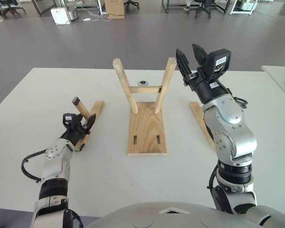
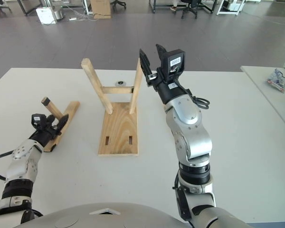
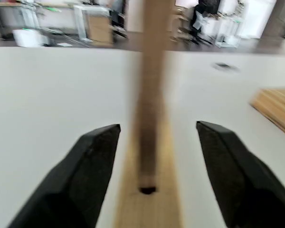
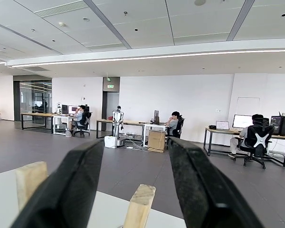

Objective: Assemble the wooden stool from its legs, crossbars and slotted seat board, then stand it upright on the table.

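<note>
The slotted seat board (image 1: 147, 135) lies flat mid-table. Two legs (image 1: 124, 85) (image 1: 165, 84) stand up from its far end, joined by a crossbar (image 1: 145, 89). A loose leg with a short bar sticking up (image 1: 91, 116) lies at the left. My left gripper (image 1: 81, 124) rests low at its near end, open, with its fingers (image 3: 92, 161) on either side of the wood (image 3: 149, 142). My right gripper (image 1: 191, 58) is raised beside the right upright leg, open and holding nothing. Between its fingers (image 4: 71, 185) shows one leg top (image 4: 138, 204). Another loose leg (image 1: 202, 124) lies at the right, partly behind my right arm.
A small dark round fitting (image 1: 142, 82) sits in the tabletop behind the stool. A second table (image 2: 270, 90) with small items (image 2: 276, 78) stands at the far right. The white table's near half (image 1: 133, 180) is bare. Office desks and chairs stand far behind.
</note>
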Robot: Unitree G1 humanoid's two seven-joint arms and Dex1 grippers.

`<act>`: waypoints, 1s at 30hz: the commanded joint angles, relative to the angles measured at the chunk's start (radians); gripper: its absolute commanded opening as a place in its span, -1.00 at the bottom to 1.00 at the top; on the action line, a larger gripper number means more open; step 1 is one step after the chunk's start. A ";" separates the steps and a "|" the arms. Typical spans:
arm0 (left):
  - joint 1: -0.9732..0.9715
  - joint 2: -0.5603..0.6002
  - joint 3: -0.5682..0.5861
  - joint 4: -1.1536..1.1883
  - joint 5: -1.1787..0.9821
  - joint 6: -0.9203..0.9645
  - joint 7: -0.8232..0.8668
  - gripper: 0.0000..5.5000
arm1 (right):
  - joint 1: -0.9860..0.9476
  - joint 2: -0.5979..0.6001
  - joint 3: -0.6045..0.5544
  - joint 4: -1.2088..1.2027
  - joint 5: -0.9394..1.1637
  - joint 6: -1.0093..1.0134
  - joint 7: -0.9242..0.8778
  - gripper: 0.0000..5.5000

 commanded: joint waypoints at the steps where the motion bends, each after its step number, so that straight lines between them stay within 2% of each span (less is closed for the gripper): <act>1: 0.035 0.079 -0.020 -0.102 -0.005 0.133 -0.056 0.14 | 0.028 0.012 0.019 -0.034 -0.015 0.010 -0.015 -0.10; 9: 0.044 0.169 -0.039 -0.164 0.068 0.289 -0.026 0.14 | 0.032 0.025 0.016 -0.052 -0.021 0.011 -0.028 -0.10; 13: 0.083 0.179 -0.095 -0.177 0.094 0.345 -0.055 0.14 | 0.033 0.028 0.011 -0.054 -0.023 0.011 -0.032 -0.10; 19: 0.118 0.186 -0.093 -0.154 0.101 0.383 -0.060 0.14 | 0.030 0.028 0.011 -0.049 -0.018 0.015 -0.030 -0.10; 25: 0.151 0.273 -0.145 -0.116 0.168 0.346 -0.114 -0.23 | 0.034 0.028 0.015 -0.050 -0.022 0.015 -0.032 -0.10; 30: 0.152 0.278 -0.202 -0.079 0.203 0.281 -0.127 -0.26 | 0.038 0.034 0.023 -0.045 -0.025 0.009 -0.032 -0.10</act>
